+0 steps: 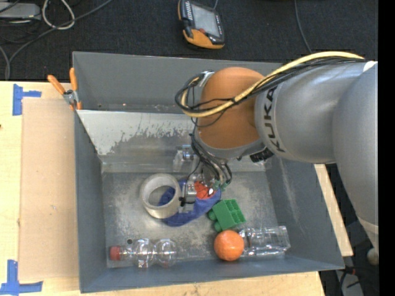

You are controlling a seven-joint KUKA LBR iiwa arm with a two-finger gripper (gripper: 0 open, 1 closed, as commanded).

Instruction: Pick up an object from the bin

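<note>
- The gripper (199, 190) is low in the grey metal bin (89, 196), near the middle; it is over a blue floppy cloth-like piece (185, 216) lying between a grey roll of tape (150, 207) and a green studded plastic block (227, 213); this looks like the grasping step.
- The next move probably calls for closing on the blue piece, then lifting clear of the roll.
- I cannot tell whether the jaws are open or closed; the orange wrist cover (228, 110) hides much of them; a small red bit (201, 190) at the tip is hard to make out.

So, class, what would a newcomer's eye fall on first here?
The big silver arm with its orange wrist cover reaches in from the right, its end effector low over a blue cloth-like thing mid-bin. An orange ball lies at the front, a green block just behind it.
</note>
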